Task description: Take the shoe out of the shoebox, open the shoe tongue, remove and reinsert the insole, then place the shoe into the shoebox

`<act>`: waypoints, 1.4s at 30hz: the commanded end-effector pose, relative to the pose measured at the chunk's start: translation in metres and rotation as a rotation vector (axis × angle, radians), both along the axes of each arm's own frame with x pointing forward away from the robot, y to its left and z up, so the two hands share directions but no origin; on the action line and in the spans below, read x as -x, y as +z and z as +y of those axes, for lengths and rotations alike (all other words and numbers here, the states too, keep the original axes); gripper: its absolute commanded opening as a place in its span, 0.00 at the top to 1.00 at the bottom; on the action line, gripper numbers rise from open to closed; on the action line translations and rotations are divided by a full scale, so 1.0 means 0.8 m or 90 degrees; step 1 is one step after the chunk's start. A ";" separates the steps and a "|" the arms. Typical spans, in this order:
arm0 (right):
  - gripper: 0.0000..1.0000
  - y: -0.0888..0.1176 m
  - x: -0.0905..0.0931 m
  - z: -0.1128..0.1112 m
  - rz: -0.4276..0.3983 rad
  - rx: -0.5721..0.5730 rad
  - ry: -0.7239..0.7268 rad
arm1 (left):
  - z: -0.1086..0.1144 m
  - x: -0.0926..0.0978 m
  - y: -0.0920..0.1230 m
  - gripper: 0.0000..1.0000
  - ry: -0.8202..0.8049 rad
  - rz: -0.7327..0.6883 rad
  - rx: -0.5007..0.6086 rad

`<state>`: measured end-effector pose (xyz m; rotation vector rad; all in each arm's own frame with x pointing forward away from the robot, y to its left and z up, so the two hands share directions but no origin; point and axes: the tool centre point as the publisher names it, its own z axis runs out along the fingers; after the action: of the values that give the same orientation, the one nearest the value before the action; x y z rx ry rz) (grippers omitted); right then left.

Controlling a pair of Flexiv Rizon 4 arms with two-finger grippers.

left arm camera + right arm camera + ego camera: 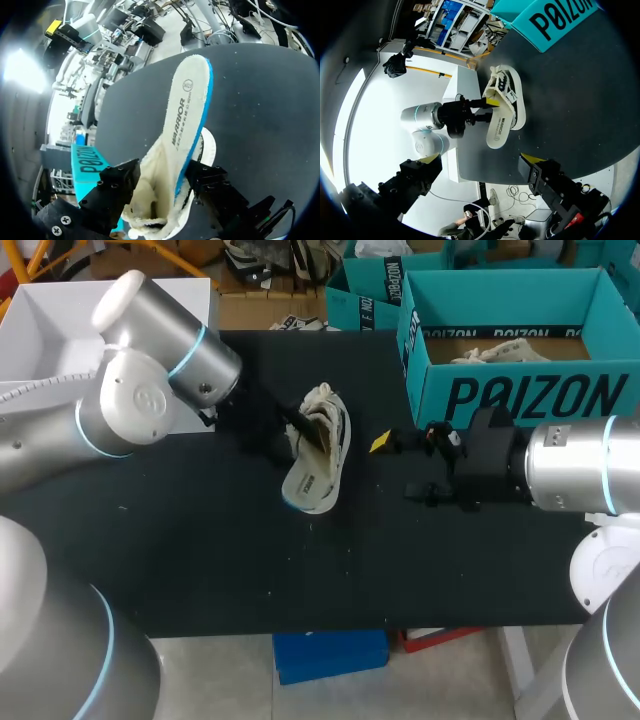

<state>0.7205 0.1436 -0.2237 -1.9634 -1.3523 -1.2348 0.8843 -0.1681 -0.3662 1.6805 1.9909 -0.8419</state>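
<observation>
- The shoe point(325, 430), pale with a fleecy cream lining, lies tilted on its side mid-table, out of the box
- Its insole point(306, 487), cream with a blue edge, juts from the opening toward the table's near edge
- The left gripper point(160, 184) is clamped across the heel end, one finger against the fleece, the other against the white sole
- The right gripper point(398, 468) hangs well apart from the shoe, jaws apart, holding nothing
- The teal shoebox point(520, 395) stands open behind it on the black table point(200, 560)

The head view looks down on the table point(200, 570) from above the shoe point(318, 455), the left wrist view sits close against that shoe, and the right wrist view faces it from well apart.
</observation>
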 end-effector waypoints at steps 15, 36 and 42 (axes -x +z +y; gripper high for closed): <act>0.00 0.000 0.000 0.000 0.001 0.000 0.000 | 0.011 -0.021 0.001 0.53 0.027 -0.039 -0.023; 0.00 0.000 0.000 0.000 0.001 0.000 0.000 | 0.015 -0.013 -0.002 1.00 0.033 -0.029 0.002; 0.00 0.000 0.000 0.000 0.001 0.000 0.000 | 0.015 0.005 0.010 1.00 0.020 -0.017 0.036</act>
<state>0.7205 0.1436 -0.2237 -1.9635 -1.3523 -1.2348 0.8884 -0.1623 -0.3602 1.6256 1.9693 -0.8507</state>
